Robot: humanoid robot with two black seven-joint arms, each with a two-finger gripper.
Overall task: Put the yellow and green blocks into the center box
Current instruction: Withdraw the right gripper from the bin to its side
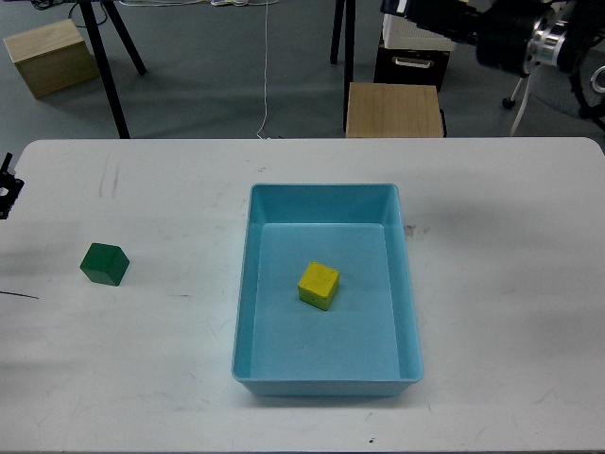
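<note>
Left gripper (8, 184) barely shows at nine o'clock; I cannot tell its jaws, and the right is at the top right. Green block (104, 264), a cube without long axis, corner toward me, sits well left of the tray (324, 193) holding the yellow block (319, 285). Next: grasp green.

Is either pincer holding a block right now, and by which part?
Nothing is held. The yellow block lies in the blue tray; the green block sits alone on the table, no pincer near either.
</note>
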